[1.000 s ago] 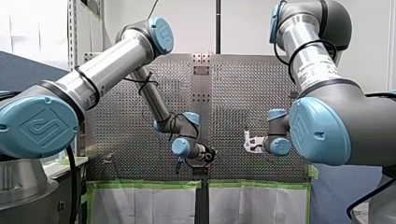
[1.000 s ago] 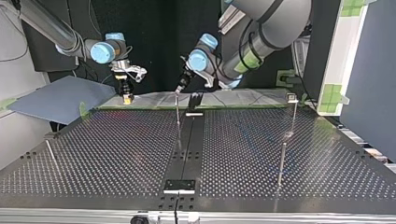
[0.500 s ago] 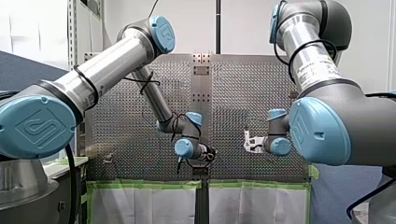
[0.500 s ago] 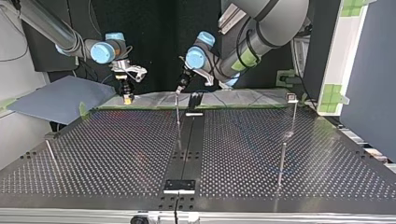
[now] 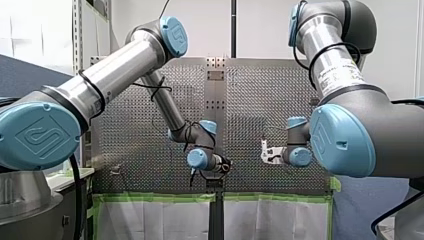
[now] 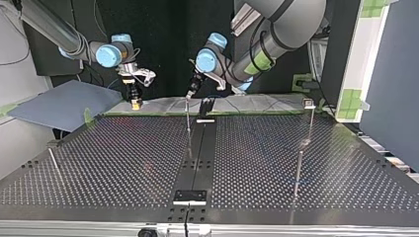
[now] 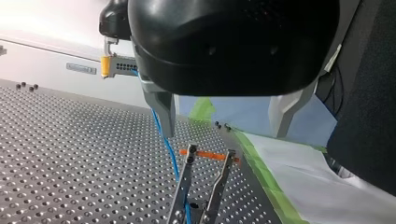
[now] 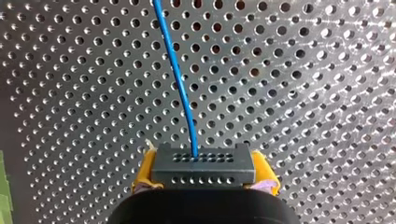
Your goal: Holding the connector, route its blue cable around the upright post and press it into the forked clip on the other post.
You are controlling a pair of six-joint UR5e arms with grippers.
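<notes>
Tabletop (image 5: 120, 135) of perforated metal fills the middle of the front view, with both arms reaching over it. The robot's left tool (image 5: 226, 166) hangs low near the dark centre strip. The right tool (image 5: 266, 152) sits apart from it toward the view's right. Neither tool's fingers can be read from here.

Top view, facing the arms: the right tool (image 6: 134, 101) points down at the far edge on the view's left, with a spot of yellow at its tip. The left tool (image 6: 189, 93) hovers just above a thin upright post (image 6: 188, 118) beside the centre strip. A second post (image 6: 310, 116) stands well apart at the view's right. The cable is too fine to make out here.

Left wrist view: the left tool (image 7: 224, 134) is spread wide — its fingers (image 7: 161, 107) grip nothing. Under it stands the forked clip (image 7: 184, 177), two metal prongs leaning apart. The blue cable (image 7: 167, 142) runs from the connector (image 7: 122, 65), held in the right tool farther off. It passes just beside one finger, goes behind one prong and shows again low between the two.

Right wrist view: the right tool (image 8: 203, 175) pinches the connector (image 8: 203, 163) between yellow pads (image 8: 144, 172). The cable (image 8: 180, 88) leaves the connector's top face and runs off over the tabletop (image 8: 303, 93).
</notes>
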